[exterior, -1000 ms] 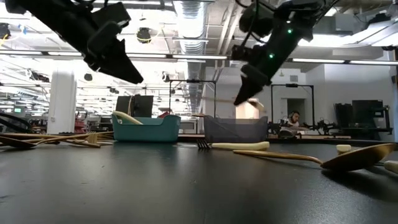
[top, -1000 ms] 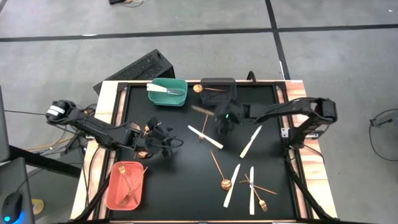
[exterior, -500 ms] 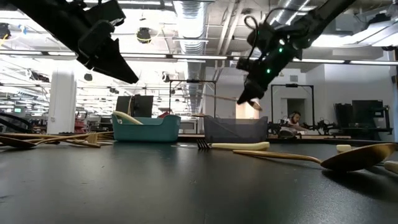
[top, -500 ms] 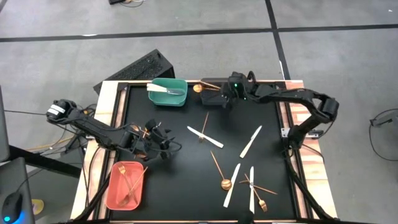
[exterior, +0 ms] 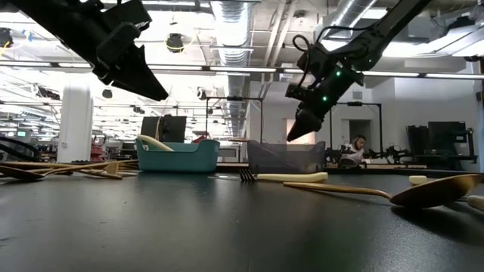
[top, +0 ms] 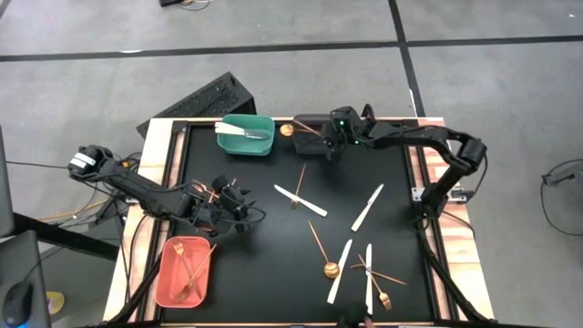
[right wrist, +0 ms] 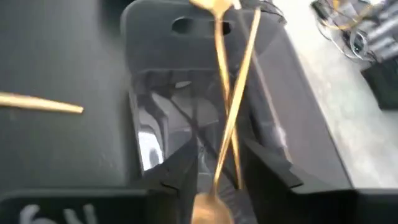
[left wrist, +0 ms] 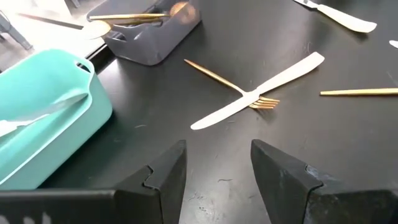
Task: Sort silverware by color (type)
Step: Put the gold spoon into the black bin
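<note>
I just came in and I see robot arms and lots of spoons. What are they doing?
The robot is sorting cutlery into bins. Its right claw hangs over the dark grey bin at the table's far edge, jaws apart, with gold spoons lying across that bin. The left claw waits open near the salmon bin, which holds gold forks. A white knife sits in the teal bin. More knives, forks and spoons lie loose on the black table.

Two bins stand side by side along the table's (top: 182, 182) far edge — the left bin (top: 246, 137) holds a knife (top: 241, 130), the right bin (top: 314, 137) carries two spoons (right wrist: 230, 93) across it. A third bin (top: 185, 271) at the near left corner holds forks (top: 187, 264). More utensils lie scattered centre and near right — one knife (left wrist: 261, 93) crossing a fork (left wrist: 230, 84).
</note>
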You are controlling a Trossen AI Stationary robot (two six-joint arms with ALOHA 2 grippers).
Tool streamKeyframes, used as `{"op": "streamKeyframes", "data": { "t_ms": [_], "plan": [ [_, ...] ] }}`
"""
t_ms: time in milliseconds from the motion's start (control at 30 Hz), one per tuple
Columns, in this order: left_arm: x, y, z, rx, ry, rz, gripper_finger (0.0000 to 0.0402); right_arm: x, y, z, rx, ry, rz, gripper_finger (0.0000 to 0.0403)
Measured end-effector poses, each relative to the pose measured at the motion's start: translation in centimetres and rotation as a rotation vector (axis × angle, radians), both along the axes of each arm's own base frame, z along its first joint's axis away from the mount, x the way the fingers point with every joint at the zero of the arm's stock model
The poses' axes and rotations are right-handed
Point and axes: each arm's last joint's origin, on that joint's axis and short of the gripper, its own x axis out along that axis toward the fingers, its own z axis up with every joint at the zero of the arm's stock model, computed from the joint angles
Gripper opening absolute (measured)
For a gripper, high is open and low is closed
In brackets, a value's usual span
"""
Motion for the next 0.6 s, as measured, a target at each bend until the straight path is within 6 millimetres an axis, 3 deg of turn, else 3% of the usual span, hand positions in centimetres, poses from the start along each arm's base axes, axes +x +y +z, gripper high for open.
{"op": "streamKeyframes", "data": {
  "t_ms": [233,433,600],
  "plan": [
    [0.0,0.0,0.0,-0.008,-0.005,0.005,0.0166,-0.6,2.3,3.0,0.171,-0.167,-0.078,0.0193],
    [-0.4,0.1,0.6,-0.035,-0.013,-0.016,0.0166,-0.4,6.1,4.5,0.278,-0.179,-0.017,0.0178],
    [-2.4,0.8,2.2,-0.049,-0.024,-0.011,0.0166,0.1,9.6,4.5,0.38,-0.138,0.016,0.0161]
  ]
}}
